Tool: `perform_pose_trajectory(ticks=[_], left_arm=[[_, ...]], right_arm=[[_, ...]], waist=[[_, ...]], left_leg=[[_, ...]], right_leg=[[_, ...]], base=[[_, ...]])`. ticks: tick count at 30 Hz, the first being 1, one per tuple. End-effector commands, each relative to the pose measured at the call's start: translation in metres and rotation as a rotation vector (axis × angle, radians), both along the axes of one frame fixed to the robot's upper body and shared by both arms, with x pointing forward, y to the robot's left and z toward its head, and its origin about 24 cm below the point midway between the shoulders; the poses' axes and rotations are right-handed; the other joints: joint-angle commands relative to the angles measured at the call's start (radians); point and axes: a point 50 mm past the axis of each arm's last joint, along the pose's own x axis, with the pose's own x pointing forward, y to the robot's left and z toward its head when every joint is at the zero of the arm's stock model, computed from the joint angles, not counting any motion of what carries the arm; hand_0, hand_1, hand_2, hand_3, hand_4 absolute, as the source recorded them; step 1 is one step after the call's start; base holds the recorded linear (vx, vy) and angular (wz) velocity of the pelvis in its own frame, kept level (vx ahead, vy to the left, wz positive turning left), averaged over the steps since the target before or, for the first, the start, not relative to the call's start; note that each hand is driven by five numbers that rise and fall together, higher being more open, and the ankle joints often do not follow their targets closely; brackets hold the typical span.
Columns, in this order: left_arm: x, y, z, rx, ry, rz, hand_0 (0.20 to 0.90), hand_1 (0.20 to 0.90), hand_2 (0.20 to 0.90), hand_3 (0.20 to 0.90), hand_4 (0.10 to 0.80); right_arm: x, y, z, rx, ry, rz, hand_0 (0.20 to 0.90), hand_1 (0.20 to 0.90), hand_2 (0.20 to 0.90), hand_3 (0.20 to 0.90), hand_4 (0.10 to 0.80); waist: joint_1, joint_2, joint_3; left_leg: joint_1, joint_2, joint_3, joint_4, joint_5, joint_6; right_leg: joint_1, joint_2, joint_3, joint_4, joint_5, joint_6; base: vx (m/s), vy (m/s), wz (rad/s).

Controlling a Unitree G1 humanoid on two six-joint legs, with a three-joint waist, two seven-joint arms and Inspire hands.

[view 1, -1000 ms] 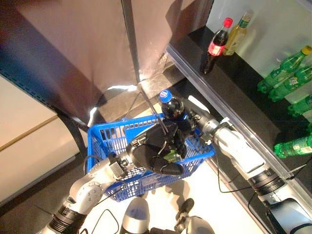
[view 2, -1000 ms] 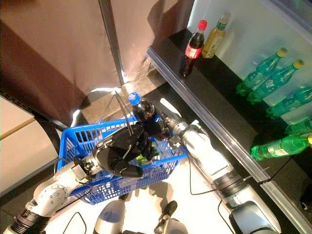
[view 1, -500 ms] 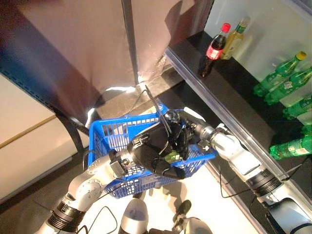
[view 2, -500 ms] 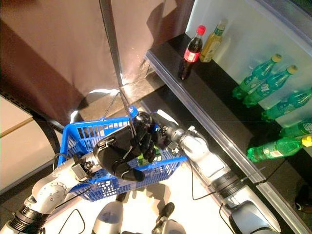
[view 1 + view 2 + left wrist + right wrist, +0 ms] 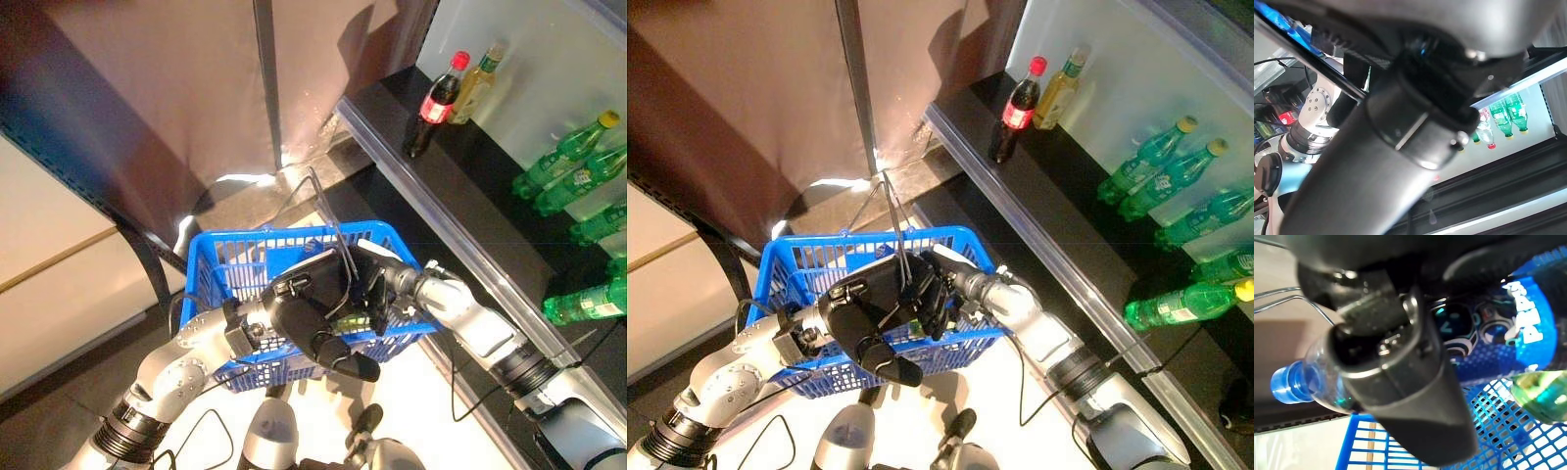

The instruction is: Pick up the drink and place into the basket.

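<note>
My right hand is curled round the drink, a dark cola bottle with a blue label and blue cap. The right wrist view shows thumb and fingers wrapped about its body, the cap end standing clear to one side. Blue lattice shows directly past the bottle, with a green-tinted bottle lying against the mesh, so one item is already in.

From the head views, my right hand is down inside the blue basket, below the rim and toward the wall nearest the shelf. The drink itself is largely hidden there behind my hands. I cannot confirm whether its base rests on the basket floor or hangs just above it.

My left hand is closed on the basket's wire handles and carries the basket in front of me.

Status: pick-up is done; the bottle is off the shelf and within the basket's walls. Outstanding: set it down, let go, and lift my right hand clear without snagging the handles or the mesh.

Beyond the basket, the dark shelf holds a red-capped cola bottle and a yellowish bottle standing together, with several green bottles standing further along.
</note>
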Motion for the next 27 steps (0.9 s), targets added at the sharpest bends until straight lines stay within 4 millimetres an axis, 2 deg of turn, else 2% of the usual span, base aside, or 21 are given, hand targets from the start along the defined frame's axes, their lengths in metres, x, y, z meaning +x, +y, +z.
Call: perform_pose_trajectory(ticks=[1,13,18,27], left_arm=[[-0.042,-0.045,0.062,-0.425,-0.320,-0.411,0.300,0.300,0.300,0.200,0.100],[-0.046,-0.054,0.064,-0.384,-0.354,-0.472,0.300,0.300,0.300,0.200,0.100],[-0.049,-0.059,0.065,-0.369,-0.363,-0.502,0.300,0.300,0.300,0.200,0.100],[-0.052,-0.065,0.065,-0.365,-0.356,-0.536,0.300,0.300,0.300,0.200,0.100]], right_arm=[[-0.011,0.039,-0.012,0.024,0.019,0.166,0.300,0.300,0.300,0.200,0.100],[-0.012,0.054,-0.011,-0.161,0.059,0.330,0.300,0.300,0.300,0.200,0.100],[-0.012,0.067,-0.012,-0.224,0.093,0.395,0.300,0.300,0.300,0.200,0.100],[-0.016,0.084,-0.023,-0.289,0.161,0.458,0.300,0.300,0.300,0.200,0.100]], waist=[[0.006,-0.021,-0.395],[0.014,-0.026,-0.398],[0.027,-0.027,-0.398],[0.045,-0.031,-0.400]], left_leg=[[-0.008,0.027,0.070,-0.067,0.054,0.002],[-0.005,0.022,0.066,-0.067,0.055,0.001],[0.003,0.022,0.060,-0.067,0.054,0.000],[0.007,0.020,0.051,-0.067,0.054,0.000]], right_leg=[[0.040,-0.020,-0.032,0.034,-0.039,0.017],[0.046,-0.019,-0.037,0.036,-0.042,0.013],[0.056,-0.017,-0.041,0.039,-0.048,0.009],[0.062,-0.014,-0.048,0.047,-0.055,0.004]], base=[[0.000,0.000,0.00],[0.000,0.000,0.00],[0.020,-0.001,0.04],[0.012,-0.002,0.04]])
